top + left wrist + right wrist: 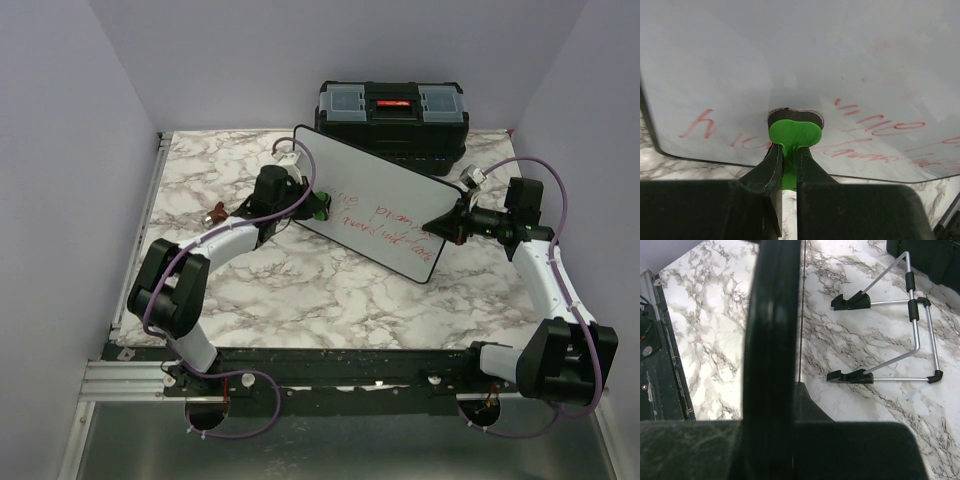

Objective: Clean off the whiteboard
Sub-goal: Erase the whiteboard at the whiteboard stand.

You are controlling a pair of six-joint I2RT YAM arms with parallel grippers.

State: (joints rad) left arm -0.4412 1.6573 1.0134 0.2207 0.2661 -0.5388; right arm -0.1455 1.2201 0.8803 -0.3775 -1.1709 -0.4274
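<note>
Two lines of red handwriting [875, 124] crossed the whiteboard [372, 180]; scrawl too loose to read. Board white, thin black frame, rounded corners, set aslant at centre of the top view on the marble table [300, 290], just below the black toolbox [392, 112]. Wire stand [912, 315] with black feet behind it. Left gripper [318, 208] clamped a green eraser [794, 131] against the board's lower left. Right gripper [443, 221] pinched the board's right edge.

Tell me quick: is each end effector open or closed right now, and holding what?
Left end effector: closed on the green eraser.
Right end effector: closed on the edge of the whiteboard.
</note>
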